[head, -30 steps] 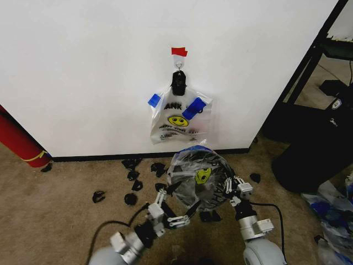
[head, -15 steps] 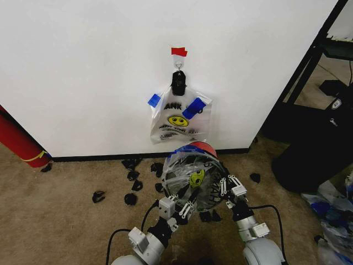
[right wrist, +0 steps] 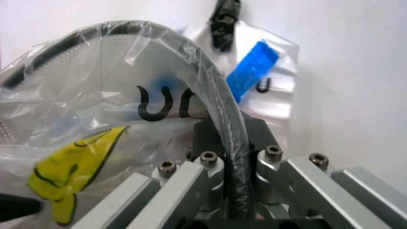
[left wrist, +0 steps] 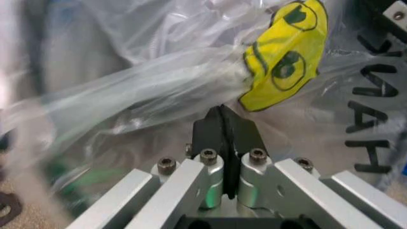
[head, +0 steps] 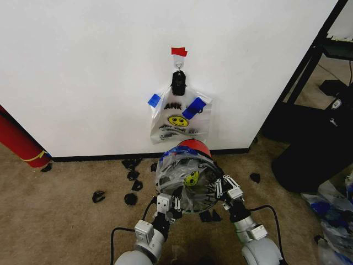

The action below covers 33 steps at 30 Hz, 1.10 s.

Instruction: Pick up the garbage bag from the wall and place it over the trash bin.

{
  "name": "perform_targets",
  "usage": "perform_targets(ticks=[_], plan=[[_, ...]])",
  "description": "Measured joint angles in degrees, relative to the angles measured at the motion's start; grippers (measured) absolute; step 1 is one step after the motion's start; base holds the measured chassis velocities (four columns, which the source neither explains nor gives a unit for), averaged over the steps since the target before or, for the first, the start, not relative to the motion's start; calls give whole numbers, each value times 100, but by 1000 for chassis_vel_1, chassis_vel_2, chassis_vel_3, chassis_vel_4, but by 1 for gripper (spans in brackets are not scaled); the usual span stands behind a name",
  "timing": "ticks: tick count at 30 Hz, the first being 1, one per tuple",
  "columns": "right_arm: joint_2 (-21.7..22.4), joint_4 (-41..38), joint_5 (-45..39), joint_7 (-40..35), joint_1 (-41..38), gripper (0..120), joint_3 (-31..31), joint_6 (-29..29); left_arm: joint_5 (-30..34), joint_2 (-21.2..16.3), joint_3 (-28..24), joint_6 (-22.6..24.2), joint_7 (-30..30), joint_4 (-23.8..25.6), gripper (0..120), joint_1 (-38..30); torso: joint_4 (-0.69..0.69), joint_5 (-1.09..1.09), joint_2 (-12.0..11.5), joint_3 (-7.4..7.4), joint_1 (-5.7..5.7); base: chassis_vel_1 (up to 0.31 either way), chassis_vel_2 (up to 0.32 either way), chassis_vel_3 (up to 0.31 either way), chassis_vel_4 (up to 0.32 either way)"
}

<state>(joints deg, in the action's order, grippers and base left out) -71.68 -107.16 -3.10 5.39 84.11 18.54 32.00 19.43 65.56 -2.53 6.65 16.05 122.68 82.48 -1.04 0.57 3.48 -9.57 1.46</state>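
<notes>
The trash bin (head: pixel 191 147), red outside, sits tipped on the carpet below the wall (head: pixel 83 66) with its mouth toward me. The see-through garbage bag (head: pixel 182 171) with its yellow smiley is stretched across that mouth. My left gripper (head: pixel 168 207) is at the bag's near lower edge. In the left wrist view the left gripper (left wrist: pixel 222 111) is shut in front of a bunched fold of the garbage bag (left wrist: pixel 159 76). My right gripper (head: pixel 225 191) is at the bin's right side. In the right wrist view the right gripper (right wrist: pixel 232 130) is clamped on the black bag-covered bin rim (right wrist: pixel 190 52).
A second flat smiley bag (head: pixel 179 118) hangs from a black clip (head: pixel 178 83) on the wall hook under red tape. Several black clips (head: pixel 132 178) litter the carpet. A red cylinder (head: pixel 21 143) leans at left. A black rack (head: pixel 309 72) and loose plastic (head: pixel 333 215) are at right.
The bin with the bag has shifted left and tipped, so its red side now shows at the top. My left arm swung in and shut by the bag's lower edge.
</notes>
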Motion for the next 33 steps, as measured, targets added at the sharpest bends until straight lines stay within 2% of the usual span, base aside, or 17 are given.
perform_targets(ticks=[12, 20, 26, 29, 33], plan=[[-151, 185, 58, 325, -17, 0, -285, 152, -104, 45, -71, 201, 260, -273, 0, -310, 0, 0, 0, 0, 0, 0, 0, 0, 0], [-266, 400, 55, 598, -71, 0, -441, 230, -618, 170, -87, 377, 538, -753, 0, -733, 0, 1, -1, 0, 0, 0, 0, 0, 0], [-295, 454, 29, 694, -73, 0, -464, 268, -756, 264, -150, 381, 559, -1021, 0, -936, 0, 1, -1, 0, 0, 0, 0, 0, 0], [-275, 444, -86, 811, -57, 0, -446, 306, -859, 396, -213, 374, 596, -1360, 0, -1146, 0, 1, -1, 0, 0, 0, 0, 0, 0], [-261, 411, -151, 869, -45, 0, -430, 326, -889, 432, -238, 380, 608, -1472, 0, -1242, 0, 0, -1, 0, 0, 0, 0, 0, 0]])
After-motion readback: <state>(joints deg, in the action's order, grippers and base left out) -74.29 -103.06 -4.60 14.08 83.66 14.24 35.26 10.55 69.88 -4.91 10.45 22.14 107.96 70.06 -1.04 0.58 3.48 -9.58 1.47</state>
